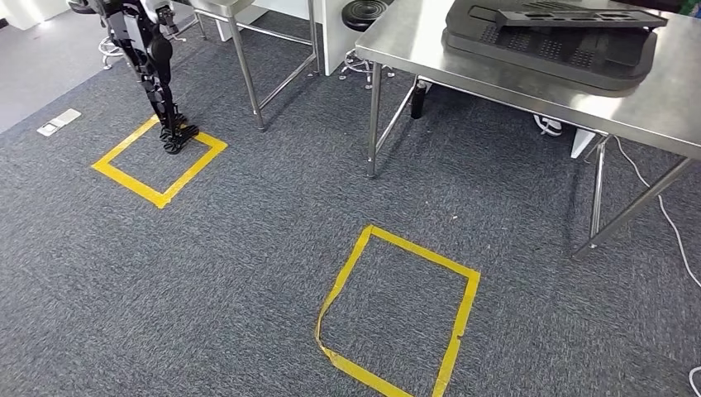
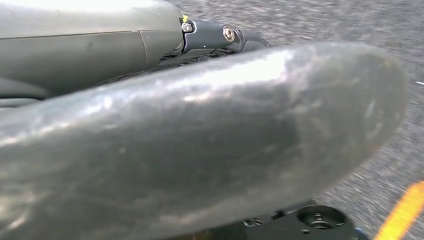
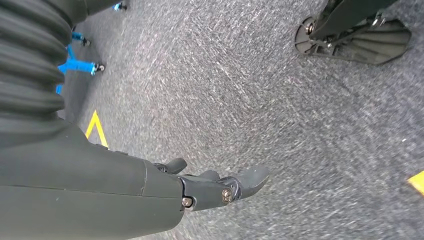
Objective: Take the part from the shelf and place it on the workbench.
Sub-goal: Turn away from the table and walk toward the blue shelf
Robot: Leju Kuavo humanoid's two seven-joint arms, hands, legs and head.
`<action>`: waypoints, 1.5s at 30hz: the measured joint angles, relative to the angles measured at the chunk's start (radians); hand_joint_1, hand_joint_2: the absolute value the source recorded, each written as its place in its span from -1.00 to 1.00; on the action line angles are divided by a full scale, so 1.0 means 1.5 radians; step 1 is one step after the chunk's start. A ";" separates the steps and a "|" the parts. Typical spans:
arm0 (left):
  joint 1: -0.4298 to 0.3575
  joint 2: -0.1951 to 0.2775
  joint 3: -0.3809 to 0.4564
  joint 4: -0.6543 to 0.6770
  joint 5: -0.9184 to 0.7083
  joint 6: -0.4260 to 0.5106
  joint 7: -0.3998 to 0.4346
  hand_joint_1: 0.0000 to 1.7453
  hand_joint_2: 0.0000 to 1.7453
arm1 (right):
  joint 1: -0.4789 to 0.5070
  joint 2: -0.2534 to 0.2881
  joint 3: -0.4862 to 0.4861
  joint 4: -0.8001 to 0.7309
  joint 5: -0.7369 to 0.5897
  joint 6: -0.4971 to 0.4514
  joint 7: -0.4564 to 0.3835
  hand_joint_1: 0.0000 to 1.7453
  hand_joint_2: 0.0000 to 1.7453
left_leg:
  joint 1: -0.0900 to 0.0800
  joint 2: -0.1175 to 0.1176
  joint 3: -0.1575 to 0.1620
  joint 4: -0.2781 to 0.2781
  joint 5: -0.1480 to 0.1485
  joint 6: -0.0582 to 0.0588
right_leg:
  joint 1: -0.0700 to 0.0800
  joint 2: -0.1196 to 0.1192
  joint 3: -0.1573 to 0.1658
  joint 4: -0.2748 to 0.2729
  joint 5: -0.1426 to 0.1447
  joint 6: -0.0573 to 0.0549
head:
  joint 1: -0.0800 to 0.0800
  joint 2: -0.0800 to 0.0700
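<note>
1. Workbench [image 1: 653, 99]: steel, carries the stacked black part [image 1: 550, 37] near its front edge.
2. Right hand [image 3: 210, 187]: fingers spread, holding nothing, above the grey carpet [image 1: 248, 273].
3. Left hand [image 2: 215, 37]: finger state unreadable behind its blurred thumb.
4. Yellow tape square [image 1: 401, 310]: open carpet around it.

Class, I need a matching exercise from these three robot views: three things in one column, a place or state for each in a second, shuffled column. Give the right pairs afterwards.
Things
1. black moulded parts
2. another robot's feet
3. right hand

Places or states
A. holding nothing, above grey carpet
B. stacked on the steel workbench
C. at the far corner of a yellow tape square

Pairs: 1-B, 2-C, 3-A
</note>
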State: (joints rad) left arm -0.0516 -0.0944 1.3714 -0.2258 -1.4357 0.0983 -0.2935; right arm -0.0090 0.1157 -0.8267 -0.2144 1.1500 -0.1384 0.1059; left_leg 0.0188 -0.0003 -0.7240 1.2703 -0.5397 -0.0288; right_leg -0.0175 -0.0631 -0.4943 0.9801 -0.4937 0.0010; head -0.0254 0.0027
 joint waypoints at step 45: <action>-0.002 -0.007 -0.061 0.007 -0.022 -0.032 0.120 -1.00 -1.00 | -0.006 -0.005 0.004 0.003 0.036 0.023 0.002 -1.00 1.00 | -0.003 -0.041 0.067 -0.158 0.072 0.037 | -0.001 0.041 -0.093 0.213 -0.101 0.029 | 0.006 0.000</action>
State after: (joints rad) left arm -0.0544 -0.1049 1.2795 -0.2155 -1.4681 0.0504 -0.1135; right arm -0.0186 0.1086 -0.8209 -0.2106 1.2044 -0.1045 0.1096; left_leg 0.0142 -0.0615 -0.6234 1.0336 -0.4321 0.0269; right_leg -0.0195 -0.0012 -0.6344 1.2996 -0.6454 0.0448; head -0.0156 0.0027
